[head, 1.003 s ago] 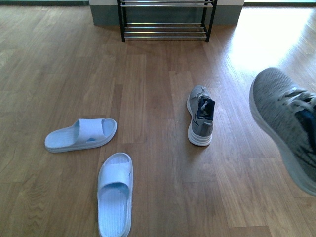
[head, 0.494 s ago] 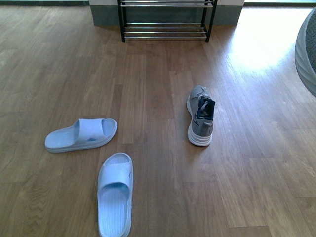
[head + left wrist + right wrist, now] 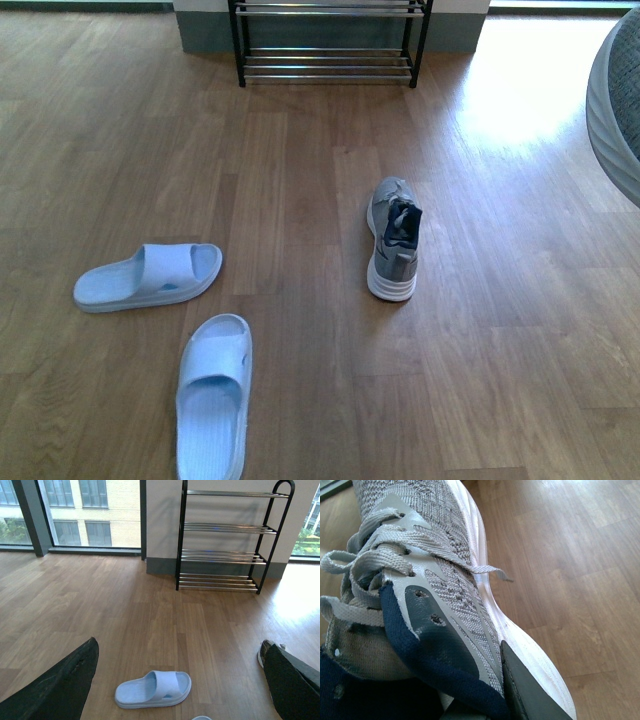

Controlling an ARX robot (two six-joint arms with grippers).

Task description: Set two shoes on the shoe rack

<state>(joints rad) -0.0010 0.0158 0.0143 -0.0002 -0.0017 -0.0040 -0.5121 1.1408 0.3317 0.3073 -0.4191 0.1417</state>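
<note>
The right gripper (image 3: 495, 700) was seen closed on the held sneaker (image 3: 445, 580). One dark finger (image 3: 525, 695) was pressed against the shoe's side just above the white sole, while the other finger was hidden, so the grip was judged from that contact. In the front view this grey knit shoe (image 3: 615, 110) was carried clear of the floor (image 3: 300, 150) at the right edge of the frame, cut off so that only part of its upper and sole was shown.

The left gripper (image 3: 180, 650) was held wide apart with nothing between its fingers (image 3: 60, 690), and was aimed over the floor towards the shoe rack (image 3: 227, 540).

The second sneaker (image 3: 393, 240) was left upright near the middle of the floor, toe towards the rack, and was half hidden behind a finger in the left wrist view. The two pale blue slides (image 3: 148, 277) were lying towards the near left part of the floor, one (image 3: 213, 395) cut by the near edge. The rack (image 3: 325, 45) was standing at the far edge against the wall, with only its lower rods seen from the front.
</note>
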